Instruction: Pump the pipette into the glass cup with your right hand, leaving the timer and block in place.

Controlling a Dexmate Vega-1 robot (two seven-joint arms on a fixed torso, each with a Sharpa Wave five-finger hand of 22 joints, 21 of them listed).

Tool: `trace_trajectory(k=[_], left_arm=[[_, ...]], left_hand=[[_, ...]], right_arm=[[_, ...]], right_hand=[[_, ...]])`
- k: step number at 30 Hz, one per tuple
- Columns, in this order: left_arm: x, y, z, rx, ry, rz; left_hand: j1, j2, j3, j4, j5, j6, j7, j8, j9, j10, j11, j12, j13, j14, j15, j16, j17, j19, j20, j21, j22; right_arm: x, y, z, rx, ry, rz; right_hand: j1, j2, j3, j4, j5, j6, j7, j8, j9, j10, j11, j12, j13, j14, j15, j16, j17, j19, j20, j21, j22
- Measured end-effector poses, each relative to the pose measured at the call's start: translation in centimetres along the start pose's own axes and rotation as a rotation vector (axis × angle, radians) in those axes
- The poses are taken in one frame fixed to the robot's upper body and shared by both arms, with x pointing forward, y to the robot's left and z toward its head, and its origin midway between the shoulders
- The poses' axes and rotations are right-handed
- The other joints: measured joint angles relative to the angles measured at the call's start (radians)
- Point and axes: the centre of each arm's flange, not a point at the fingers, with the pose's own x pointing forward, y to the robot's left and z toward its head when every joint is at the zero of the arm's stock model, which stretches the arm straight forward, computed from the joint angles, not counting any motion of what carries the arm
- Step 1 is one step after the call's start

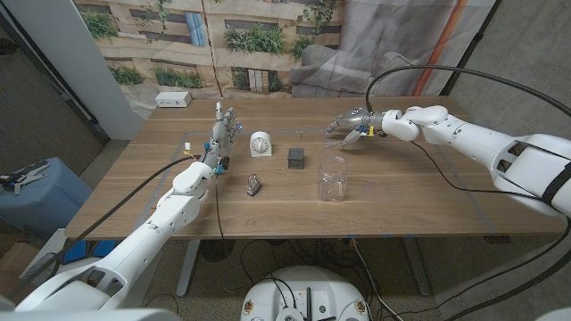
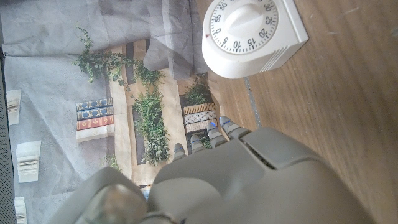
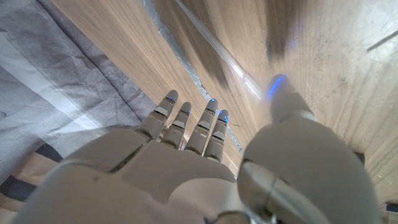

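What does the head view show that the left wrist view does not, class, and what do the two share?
Head view alone: the glass cup, the dark block, a small object lying near the table's front that I cannot identify for certain, the white box at the far edge, and the right hand held above the table, empty.

Left wrist view alone: the numbers on the timer's dial, and books printed on the backdrop.

Both: the white timer, the left hand near it with fingers extended, and the wooden table.
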Motion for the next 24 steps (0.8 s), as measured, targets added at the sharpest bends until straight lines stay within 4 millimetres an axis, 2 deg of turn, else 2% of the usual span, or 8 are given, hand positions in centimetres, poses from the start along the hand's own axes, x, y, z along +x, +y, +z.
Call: trace_trajectory(k=[13, 24], left_arm=[[0.0, 0.0, 0.0, 0.000, 0.000, 0.000], [0.0, 0.0, 0.0, 0.000, 0.000, 0.000]], left_hand=[[0.000, 0.000, 0.000, 0.000, 0.000, 0.000, 0.000, 0.000, 0.000, 0.000, 0.000, 0.000, 0.000, 0.000, 0.000, 0.000, 0.000, 0.000, 0.000, 0.000, 0.000], [0.000, 0.000, 0.000, 0.000, 0.000, 0.000, 0.000, 0.000, 0.000, 0.000, 0.000, 0.000, 0.000, 0.000, 0.000, 0.000, 0.000, 0.000, 0.000, 0.000, 0.000]], right_arm=[[0.7, 0.6, 0.7, -0.016, -0.008, 0.005], [1.1, 0.9, 1.0, -0.021, -0.006, 0.007]], right_hand=[[0.018, 0.018, -0.004, 0.004, 0.000, 0.054, -0.029, 0.021, 0.000, 0.078, -0.011, 0.004, 0.000, 0.032, 0.000, 0.016, 0.002, 0.000, 0.000, 0.000, 0.000], [0.033, 0.033, -0.008, 0.008, -0.005, 0.086, -0.035, 0.029, 0.000, 0.128, -0.010, 0.004, 0.000, 0.063, 0.001, 0.031, 0.007, 0.000, 0.000, 0.000, 0.000]])
